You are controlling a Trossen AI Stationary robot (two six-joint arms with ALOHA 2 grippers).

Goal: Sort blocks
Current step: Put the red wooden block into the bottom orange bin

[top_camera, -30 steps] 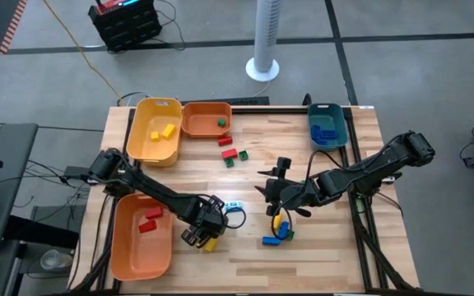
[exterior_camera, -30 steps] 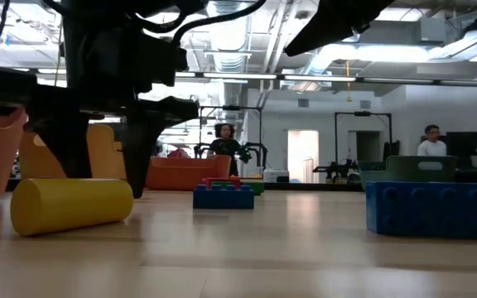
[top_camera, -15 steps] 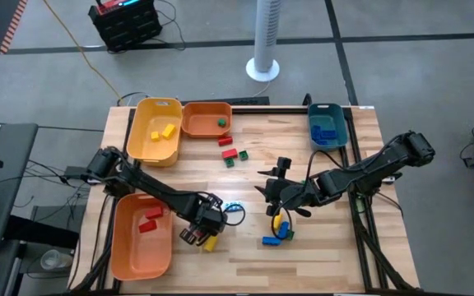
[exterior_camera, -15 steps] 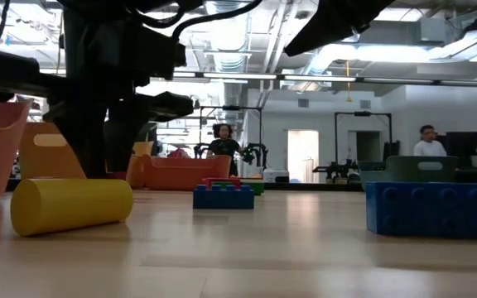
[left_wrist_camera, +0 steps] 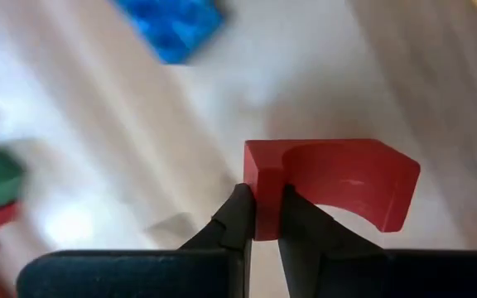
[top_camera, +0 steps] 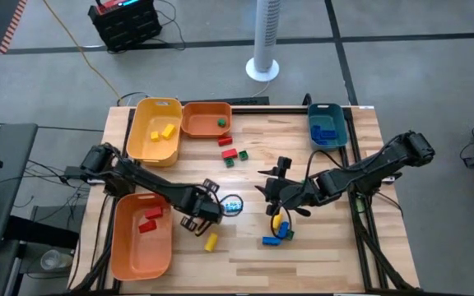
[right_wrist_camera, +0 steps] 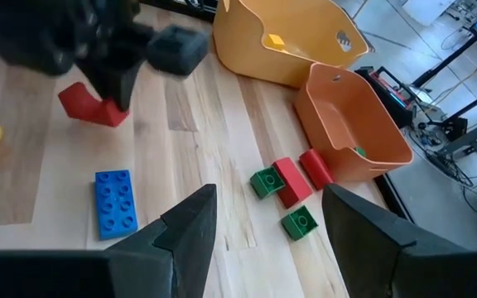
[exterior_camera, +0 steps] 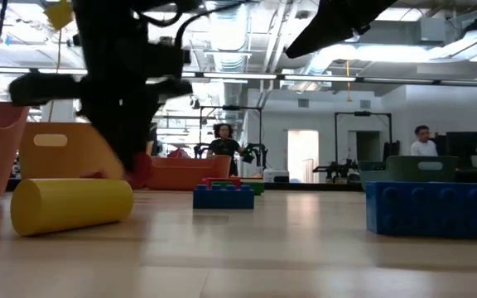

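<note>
The wooden surface [top_camera: 319, 247] carries four bins: a yellow bin [top_camera: 155, 131] and a small orange bin [top_camera: 206, 119] side by side at the far edge, a teal bin [top_camera: 327, 125] at the far right holding blue blocks, and a large orange bin [top_camera: 141, 237] at the near left with red blocks [top_camera: 147, 220] inside. Two yellow blocks [top_camera: 163, 131] lie in the yellow bin, and a green block [top_camera: 220, 122] in the small orange one. Loose on the surface near the small orange bin is a cluster of red and green blocks [top_camera: 232, 154]. A yellow cylinder block [top_camera: 211, 241] lies alone, just beside the left claw [top_camera: 196, 220]. A blue flat block [top_camera: 271, 240] lies near the front, touching a mixed heap of yellow, blue and green blocks [top_camera: 282, 226] on the near side of the right claw [top_camera: 275, 197]. The left claw is clamped tight on a red arch-shaped block [left_wrist_camera: 330, 186], gripping one leg of the arch between its fingertips [left_wrist_camera: 240, 217] and holding it clear of the surface, between the large orange bin and the heap. The right claw stands wide, holding nothing, raised over the bare surface beyond the heap. Nothing lies between the left claw and the large orange bin. Beyond the surface, two people [exterior_camera: 224, 142] show in the room.
</note>
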